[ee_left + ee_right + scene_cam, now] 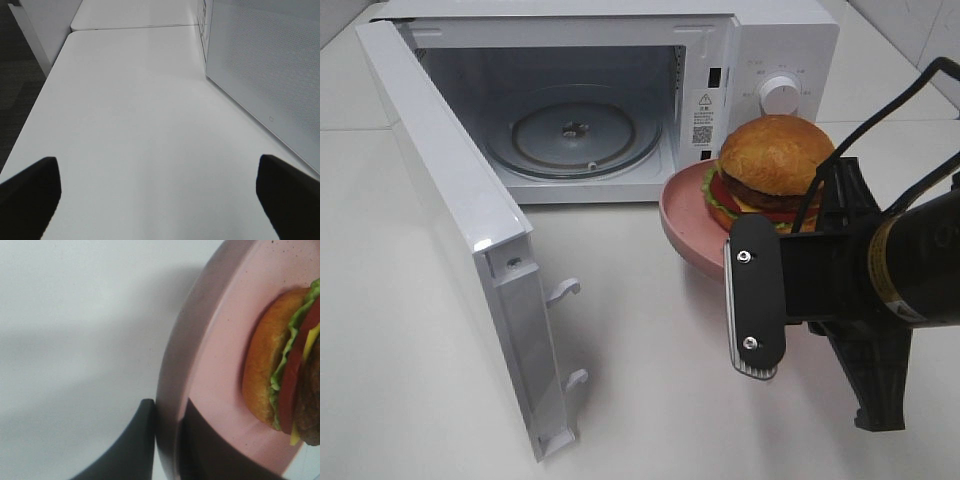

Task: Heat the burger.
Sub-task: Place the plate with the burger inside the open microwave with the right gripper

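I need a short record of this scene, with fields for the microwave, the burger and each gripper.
microwave: door swung wide open; glass turntable with nothing on it
burger: on the pink plate, outside the microwave, in front of its control side
right gripper: shut on the pink plate's rim, one finger on each side
left gripper: open, holding nothing, over the white table beside the door
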`<action>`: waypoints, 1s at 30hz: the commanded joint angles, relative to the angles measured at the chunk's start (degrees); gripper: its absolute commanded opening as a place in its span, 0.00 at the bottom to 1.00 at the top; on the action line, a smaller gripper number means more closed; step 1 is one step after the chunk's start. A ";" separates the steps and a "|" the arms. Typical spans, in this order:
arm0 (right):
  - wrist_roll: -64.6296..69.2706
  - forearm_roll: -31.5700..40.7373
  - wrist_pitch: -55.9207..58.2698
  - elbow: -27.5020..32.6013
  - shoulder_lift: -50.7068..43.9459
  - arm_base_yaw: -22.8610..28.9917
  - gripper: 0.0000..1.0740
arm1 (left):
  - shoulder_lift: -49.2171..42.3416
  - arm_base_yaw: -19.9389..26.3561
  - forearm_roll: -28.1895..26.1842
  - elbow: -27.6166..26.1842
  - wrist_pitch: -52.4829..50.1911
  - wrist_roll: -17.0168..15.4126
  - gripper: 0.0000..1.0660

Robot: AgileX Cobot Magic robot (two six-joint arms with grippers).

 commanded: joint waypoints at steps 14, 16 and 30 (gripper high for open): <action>-12.72 -5.27 -12.89 -0.11 -0.34 0.11 0.06 | -0.80 -0.34 0.11 0.11 -0.52 -0.34 0.94; -14.21 -5.27 -13.75 -0.11 -0.34 0.11 0.07 | -0.80 -0.34 0.11 0.11 -0.52 -0.34 0.94; -21.49 -4.18 -19.31 -0.11 -0.34 -0.06 0.08 | -0.80 -0.34 0.11 0.11 -0.52 -0.34 0.94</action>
